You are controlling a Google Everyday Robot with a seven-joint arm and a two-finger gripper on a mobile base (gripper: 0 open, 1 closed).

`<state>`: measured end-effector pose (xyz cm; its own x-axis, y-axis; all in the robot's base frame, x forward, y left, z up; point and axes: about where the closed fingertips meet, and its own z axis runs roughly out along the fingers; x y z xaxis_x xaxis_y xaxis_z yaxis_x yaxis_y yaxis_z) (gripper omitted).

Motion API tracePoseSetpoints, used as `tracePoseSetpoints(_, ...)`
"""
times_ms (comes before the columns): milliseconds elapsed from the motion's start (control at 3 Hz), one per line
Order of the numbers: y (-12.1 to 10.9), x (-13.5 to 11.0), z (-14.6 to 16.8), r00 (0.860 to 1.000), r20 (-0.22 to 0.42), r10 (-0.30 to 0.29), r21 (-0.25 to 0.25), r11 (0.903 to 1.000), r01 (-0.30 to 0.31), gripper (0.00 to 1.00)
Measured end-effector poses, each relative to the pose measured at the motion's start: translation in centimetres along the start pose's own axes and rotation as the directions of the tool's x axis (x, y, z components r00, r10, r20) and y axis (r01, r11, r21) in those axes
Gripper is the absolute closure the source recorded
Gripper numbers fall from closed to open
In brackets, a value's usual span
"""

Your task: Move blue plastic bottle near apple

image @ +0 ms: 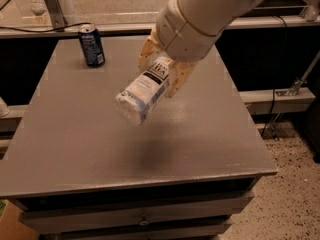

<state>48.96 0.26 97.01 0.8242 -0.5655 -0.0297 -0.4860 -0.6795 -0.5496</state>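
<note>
The blue plastic bottle (142,91) is clear with a white label and dark logo. It hangs tilted in the air above the middle of the grey table (75,134), its bottom end pointing down to the left. My gripper (162,66) is shut on its upper end, with tan fingers (180,79) on either side of the label. The arm comes in from the upper right. The apple is hidden behind the arm.
A dark blue soda can (92,45) stands upright at the table's back left corner. A ledge with cables runs behind the table. Speckled floor and a metal bracket (295,86) lie to the right.
</note>
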Motion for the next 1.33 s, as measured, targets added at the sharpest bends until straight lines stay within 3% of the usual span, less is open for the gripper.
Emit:
tracePoseSetpoints(333,0.0,0.0,0.0,1.000,0.000,-0.001,-0.001,1.0000,0.001,1.00)
tracePoseSetpoints(667,-0.1,1.2,-0.5,0.999,-0.038,-0.005,0.023,0.9997,0.006,1.00)
tracePoseSetpoints(1333,0.5,10.7,-3.8,0.987,-0.159,-0.007,0.150,0.9882,0.031,1.00)
